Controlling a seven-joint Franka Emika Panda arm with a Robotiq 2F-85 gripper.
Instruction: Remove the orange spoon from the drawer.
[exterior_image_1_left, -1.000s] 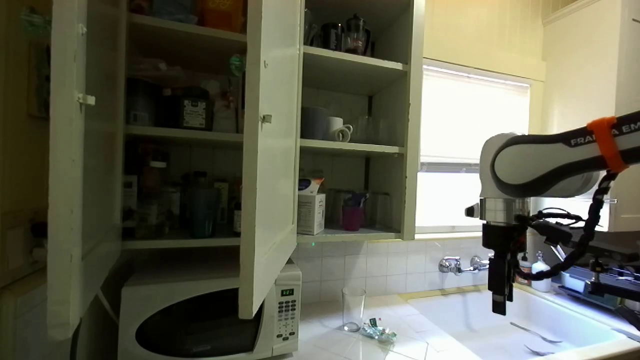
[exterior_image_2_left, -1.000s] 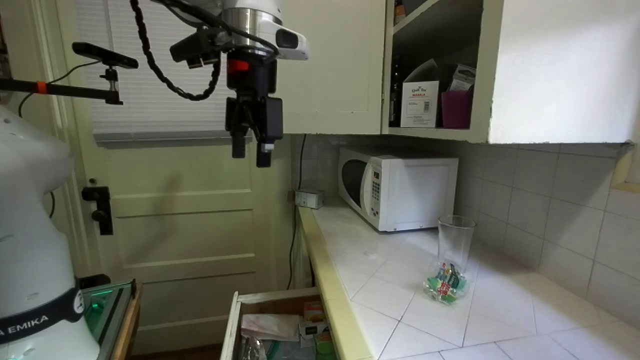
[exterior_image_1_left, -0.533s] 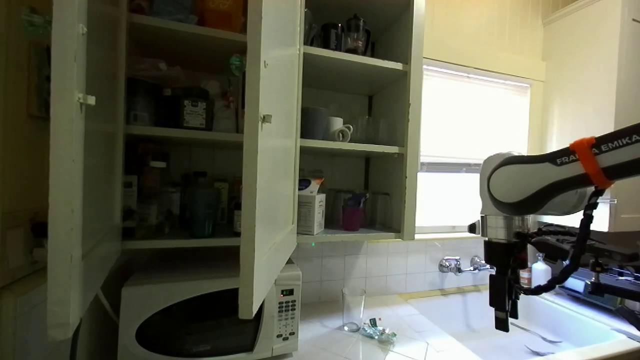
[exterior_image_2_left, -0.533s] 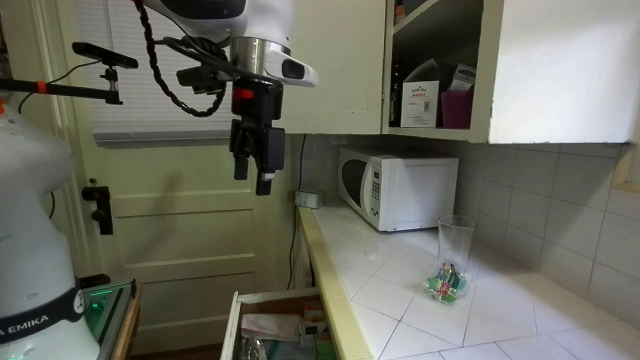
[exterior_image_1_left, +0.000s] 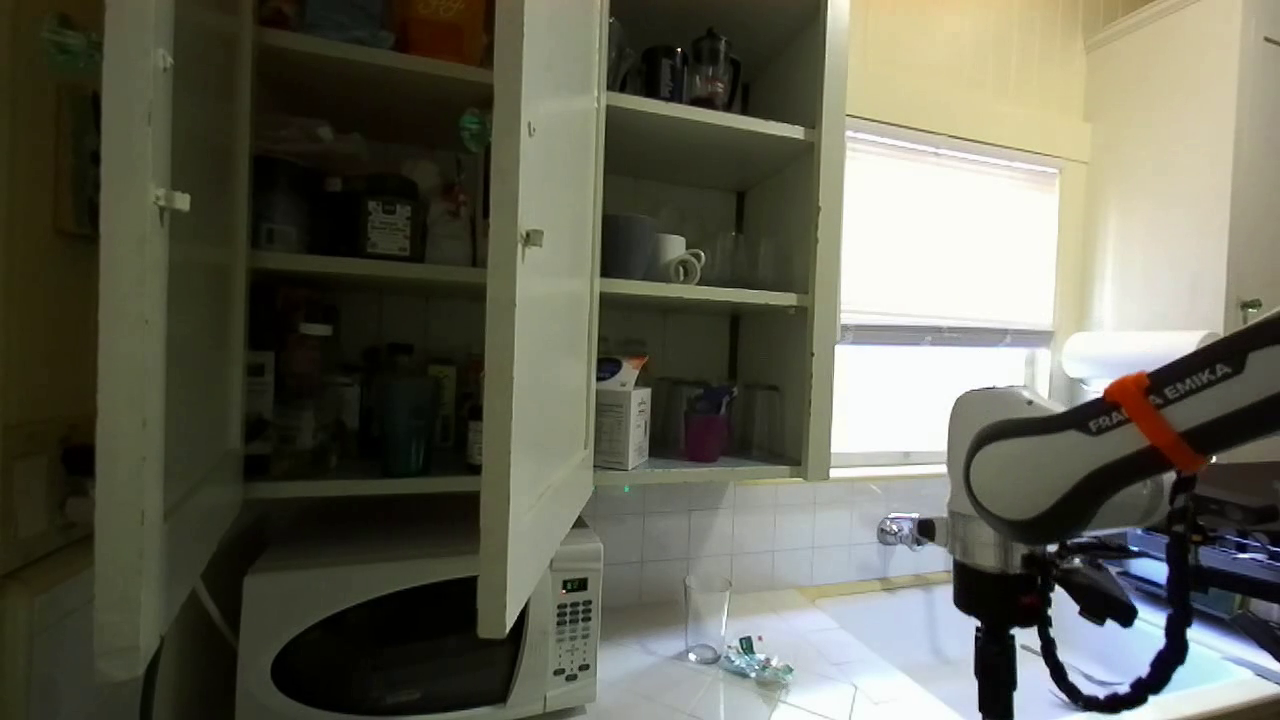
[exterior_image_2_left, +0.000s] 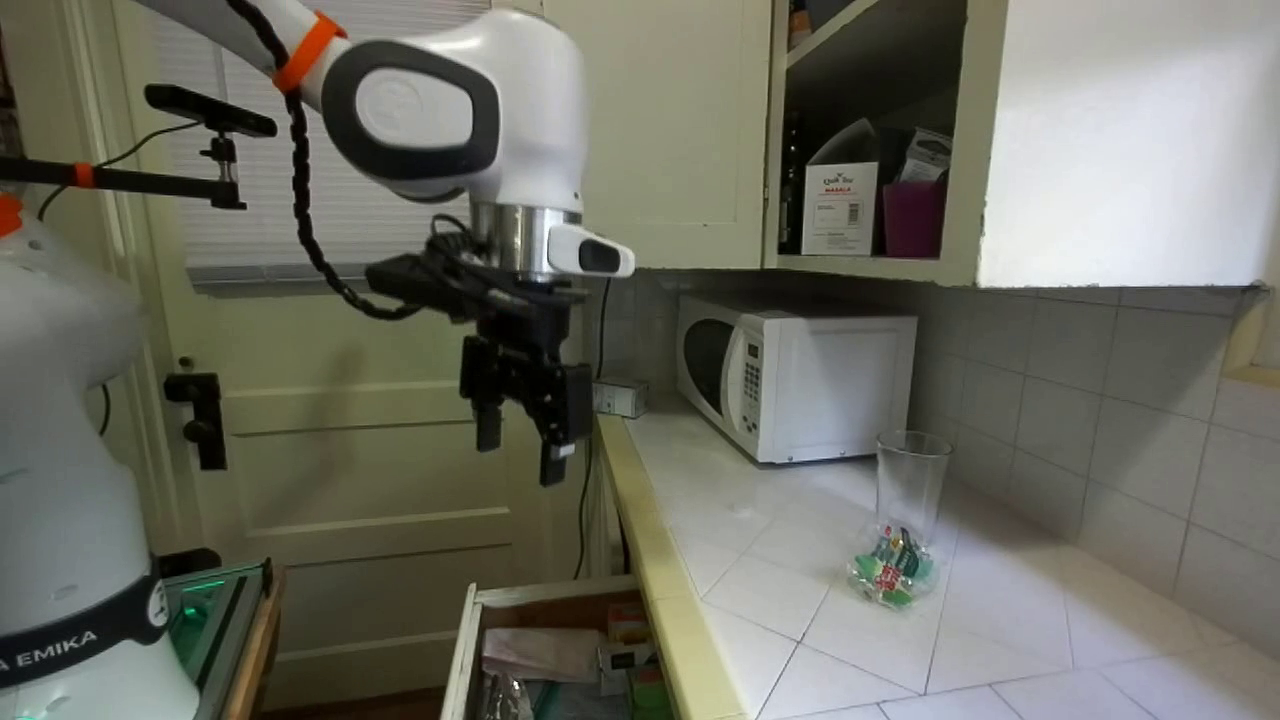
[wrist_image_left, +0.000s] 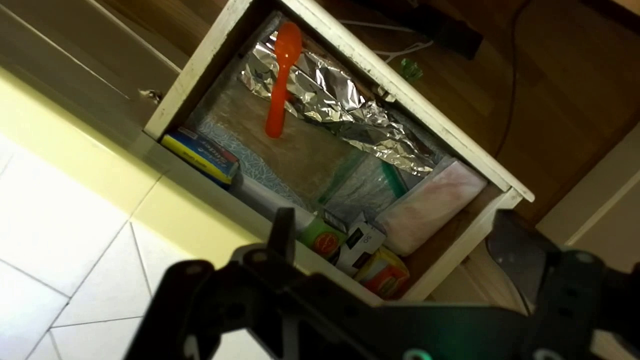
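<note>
Long-handled orange spoon (wrist_image_left: 280, 85), plastic by the look, lies inside the open, worn cream-painted wooden drawer (wrist_image_left: 200, 62). Bowl and neck sit across crumpled silver foil (wrist_image_left: 345, 102); handle end rests on a flat brownish see-through bag (wrist_image_left: 305, 160). Jaws spread wide, nothing between them. In an exterior view the black fingertips (exterior_image_2_left: 552, 472) hang higher than the drawer, well apart from it. Spoon doesn't show in the exterior views.

Key relation: in the wrist view the spoon is up and left of the jaws, not between them. Long axis runs nearly up-down there, bowl at top, handle end nearest the jaws. Jaw line runs left-right, so roughly square to the handle. My read: little wrist turn needed, mostly a sideways shift onto the spoon, then down. Handle looks the better target; bowl is close to the drawer's outer wall (wrist_image_left: 425, 109), bump risk there. Foil may slide or crumple under the fingertips. Call it approach phase, nothing picked.
</note>
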